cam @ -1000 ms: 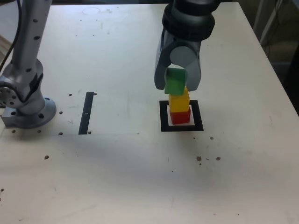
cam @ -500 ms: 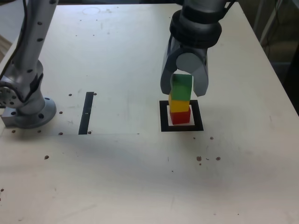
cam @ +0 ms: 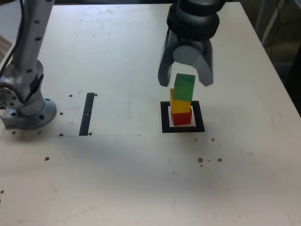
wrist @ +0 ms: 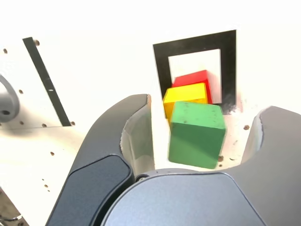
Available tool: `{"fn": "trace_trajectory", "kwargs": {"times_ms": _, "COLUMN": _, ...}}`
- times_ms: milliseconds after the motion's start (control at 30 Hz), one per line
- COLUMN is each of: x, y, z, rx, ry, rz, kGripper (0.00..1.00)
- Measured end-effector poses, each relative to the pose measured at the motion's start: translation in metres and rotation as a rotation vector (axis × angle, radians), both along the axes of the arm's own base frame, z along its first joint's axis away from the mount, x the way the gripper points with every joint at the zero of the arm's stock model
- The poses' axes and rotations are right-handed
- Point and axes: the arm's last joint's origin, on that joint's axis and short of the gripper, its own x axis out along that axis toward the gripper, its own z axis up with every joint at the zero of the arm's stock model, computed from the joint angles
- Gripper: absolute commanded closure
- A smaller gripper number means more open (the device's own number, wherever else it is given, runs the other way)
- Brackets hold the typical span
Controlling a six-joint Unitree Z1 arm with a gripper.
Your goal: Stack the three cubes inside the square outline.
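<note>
A: Table (cam: 127,179), then arm — status?
B: Gripper (cam: 185,80) sits above the square outline (cam: 164,117), jaws spread apart, gripping nothing.
A: Cubes?
B: Stacked inside the outline: red cube (cam: 181,117) at bottom, yellow cube (cam: 180,104) on it, green cube (cam: 184,86) on top, skewed, clear of both fingers.

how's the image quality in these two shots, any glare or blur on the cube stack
Exterior view: soft overall, a broad shadow across the near half of the table, the green cube still readable. Wrist view: the table is blown out to near white, the gripper looms large, and the red cube edge is slightly smeared.
</note>
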Motion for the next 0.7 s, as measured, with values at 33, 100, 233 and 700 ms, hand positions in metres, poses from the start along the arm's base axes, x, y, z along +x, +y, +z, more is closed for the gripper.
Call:
{"fn": "trace_trajectory", "kwargs": {"times_ms": 33, "x": -0.004, "y": 0.001, "z": 0.003, "rx": 0.000, "ry": -0.003, "rz": 0.000, "kGripper": 0.01}}
{"fn": "trace_trajectory", "kwargs": {"times_ms": 100, "x": -0.016, "y": 0.002, "z": 0.011, "rx": 0.000, "ry": -0.008, "rz": 0.001, "kGripper": 0.01}}
{"fn": "trace_trajectory", "kwargs": {"times_ms": 233, "x": -0.044, "y": 0.005, "z": 0.029, "rx": -0.030, "ry": -0.023, "rz": 0.005, "kGripper": 0.01}}
{"fn": "trace_trajectory", "kwargs": {"times_ms": 700, "x": -0.144, "y": 0.016, "z": 0.041, "rx": -0.047, "ry": 0.015, "rz": 0.004, "kGripper": 0.01}}
